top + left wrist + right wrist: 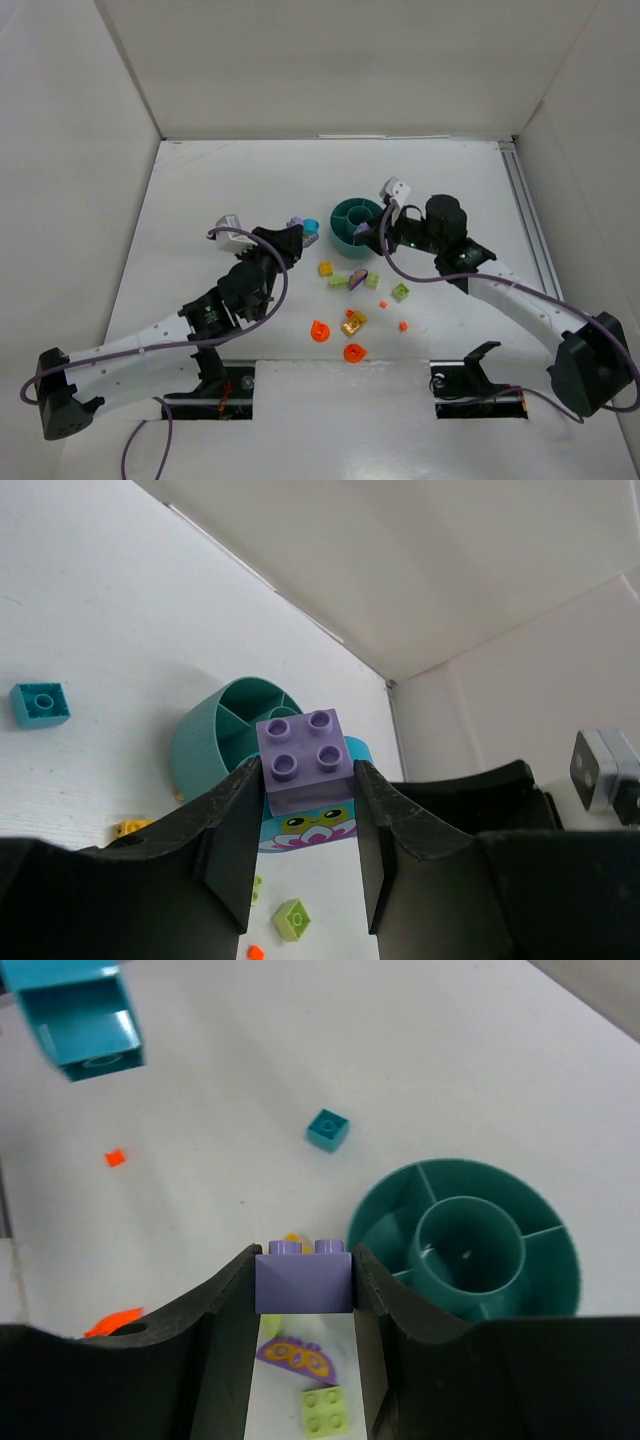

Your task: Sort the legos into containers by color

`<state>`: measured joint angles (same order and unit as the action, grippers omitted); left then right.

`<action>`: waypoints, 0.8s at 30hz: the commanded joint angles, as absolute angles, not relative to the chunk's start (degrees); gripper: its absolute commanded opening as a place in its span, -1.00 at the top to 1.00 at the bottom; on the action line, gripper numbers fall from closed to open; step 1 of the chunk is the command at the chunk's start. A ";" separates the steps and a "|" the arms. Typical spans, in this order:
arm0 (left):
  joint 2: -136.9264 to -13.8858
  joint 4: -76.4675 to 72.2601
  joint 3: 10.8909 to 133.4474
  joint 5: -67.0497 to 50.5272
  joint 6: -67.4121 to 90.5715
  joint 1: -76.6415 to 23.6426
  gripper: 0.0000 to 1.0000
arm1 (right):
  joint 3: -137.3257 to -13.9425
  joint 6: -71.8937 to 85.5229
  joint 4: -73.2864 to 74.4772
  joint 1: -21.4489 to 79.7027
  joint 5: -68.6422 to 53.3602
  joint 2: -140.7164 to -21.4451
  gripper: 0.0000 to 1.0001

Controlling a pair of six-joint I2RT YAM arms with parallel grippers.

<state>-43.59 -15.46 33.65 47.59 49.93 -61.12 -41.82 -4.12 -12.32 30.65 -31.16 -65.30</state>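
Note:
The teal dish (357, 227) with a centre cup and curved sections stands at mid-table. My left gripper (298, 232) hangs just left of it, shut on a purple brick (305, 755) that has a turquoise printed piece (310, 825) stuck under it. My right gripper (366, 232) is at the dish's near rim, shut on another purple brick (303, 1278). Loose legos lie in front of the dish: yellow (326, 268), lime green (400, 292), gold (353, 322) and orange round ones (320, 331). A purple half-round piece (295, 1353) lies under my right fingers.
A small turquoise brick (327, 1128) lies on the table left of the dish (465, 1240). A tiny orange dot (403, 325) and another orange round piece (354, 352) lie toward the near edge. White walls enclose the table on the left, back and right.

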 commanded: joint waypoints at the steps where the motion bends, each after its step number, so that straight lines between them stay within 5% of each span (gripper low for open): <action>1: -44.29 -12.30 36.56 48.96 47.56 -61.08 1.00 | -49.46 -11.06 -7.57 30.41 -26.28 -69.33 1.00; 15: -45.88 -5.27 38.67 49.57 45.97 -58.18 1.00 | -66.61 -21.53 0.87 34.53 -19.70 -90.96 0.88; 24: -46.41 -5.27 38.67 49.57 45.97 -58.18 1.00 | -68.47 -22.67 3.43 35.77 -14.77 -93.16 0.41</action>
<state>-46.44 -4.75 35.88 48.90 46.76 -58.39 -65.78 -21.39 3.11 35.09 -17.04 -93.56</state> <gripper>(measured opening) 0.345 0.436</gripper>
